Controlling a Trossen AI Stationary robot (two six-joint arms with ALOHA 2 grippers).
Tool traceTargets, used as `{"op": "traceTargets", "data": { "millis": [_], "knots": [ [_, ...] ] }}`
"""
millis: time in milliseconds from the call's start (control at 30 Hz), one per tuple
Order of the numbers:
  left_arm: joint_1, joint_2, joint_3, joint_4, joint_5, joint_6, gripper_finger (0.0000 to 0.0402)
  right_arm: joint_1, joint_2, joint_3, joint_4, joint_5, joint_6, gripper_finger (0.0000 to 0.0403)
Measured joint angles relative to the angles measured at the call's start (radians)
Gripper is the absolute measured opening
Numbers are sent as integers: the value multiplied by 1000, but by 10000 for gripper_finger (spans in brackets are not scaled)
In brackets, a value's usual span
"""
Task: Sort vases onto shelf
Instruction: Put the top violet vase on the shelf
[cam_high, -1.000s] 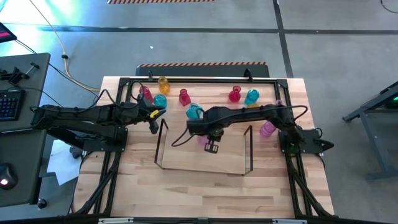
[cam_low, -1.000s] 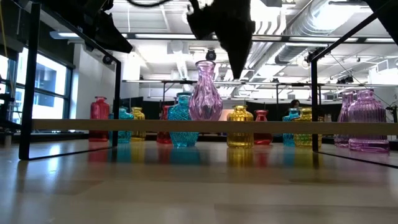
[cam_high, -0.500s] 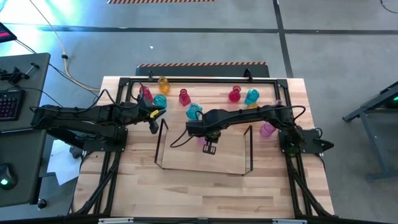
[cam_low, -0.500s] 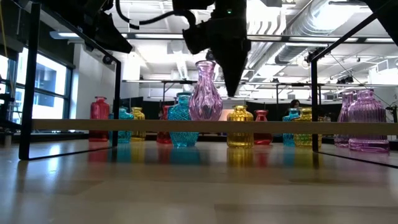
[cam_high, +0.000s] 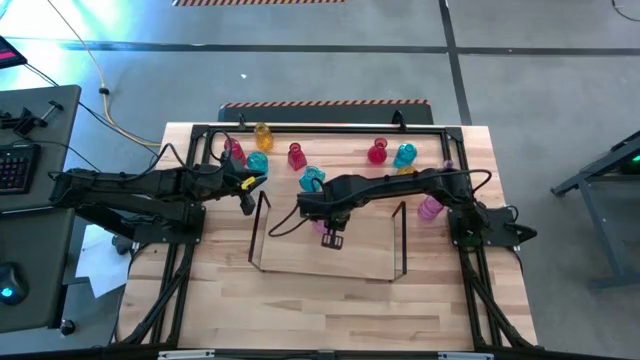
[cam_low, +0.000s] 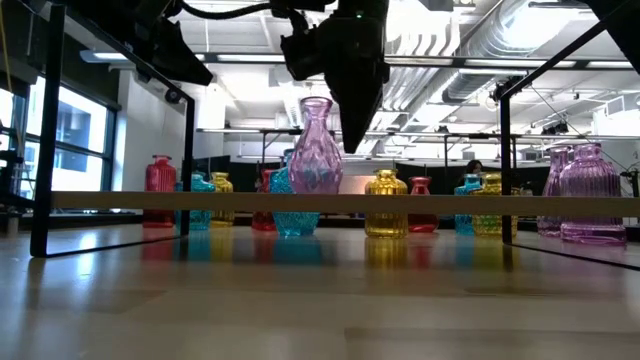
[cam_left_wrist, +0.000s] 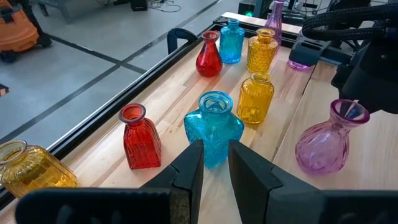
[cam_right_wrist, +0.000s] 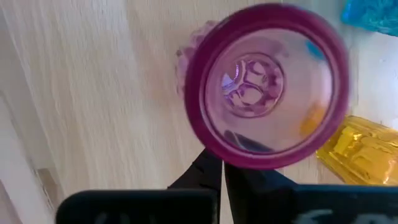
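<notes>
The right gripper (cam_low: 350, 140) hangs over the low clear rectangular shelf (cam_high: 330, 265) with thin dark upright frames at its short ends, its two dark fingers (cam_right_wrist: 214, 174) pressed together with nothing between them, right beside the rim of a translucent pink bulbous glass vase (cam_low: 316, 160). That pink vase stands upright on the shelf's clear tray, near its far edge; from the right wrist its round mouth (cam_right_wrist: 267, 84) fills the view. The left gripper (cam_left_wrist: 214, 171) waits at the shelf's left end, jaws a narrow gap apart and holding nothing, facing a cyan faceted glass vase (cam_left_wrist: 214, 127), a red ribbed glass vase (cam_left_wrist: 140, 138) and an amber glass vase (cam_left_wrist: 256, 99) on the wooden table (cam_high: 300, 310).
</notes>
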Motion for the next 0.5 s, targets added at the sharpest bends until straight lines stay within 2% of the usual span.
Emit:
{"op": "traceTargets", "data": {
  "millis": [500],
  "knots": [
    [0,0,0,2,0,-1,67,-6,30,-1,90,-40,-66,0]
  ]
}}
